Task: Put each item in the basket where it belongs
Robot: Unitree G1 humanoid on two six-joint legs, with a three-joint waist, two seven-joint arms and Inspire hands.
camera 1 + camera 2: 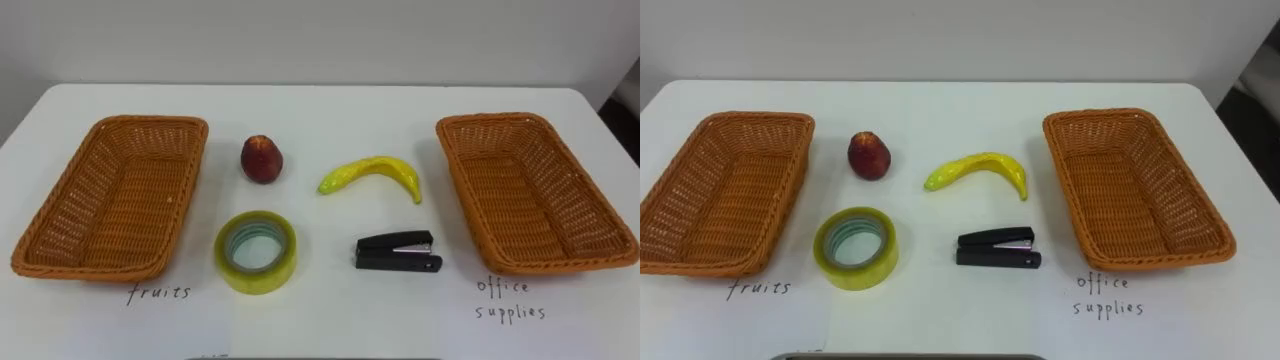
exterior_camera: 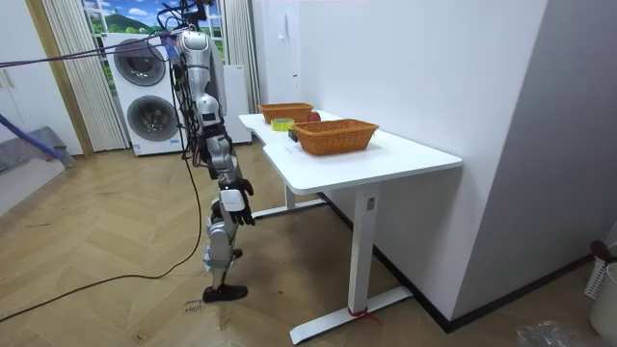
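Woven left basket [image 1: 115,200] and right basket [image 1: 530,190] by the table's [image 1: 320,100] side edges flank red fruit [image 1: 261,158], curved banana [image 1: 375,173], tape ring [image 1: 262,275], black stapler [image 1: 396,251]; right hand [image 2: 235,205] hangs, open.

Woven wicker baskets [image 1: 110,195], glossy tape [image 1: 256,252], matt stapler [image 1: 397,252]

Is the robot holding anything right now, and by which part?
Nothing is held. The red fruit, banana, tape roll and stapler lie on the table; its right hand hangs empty beside it.
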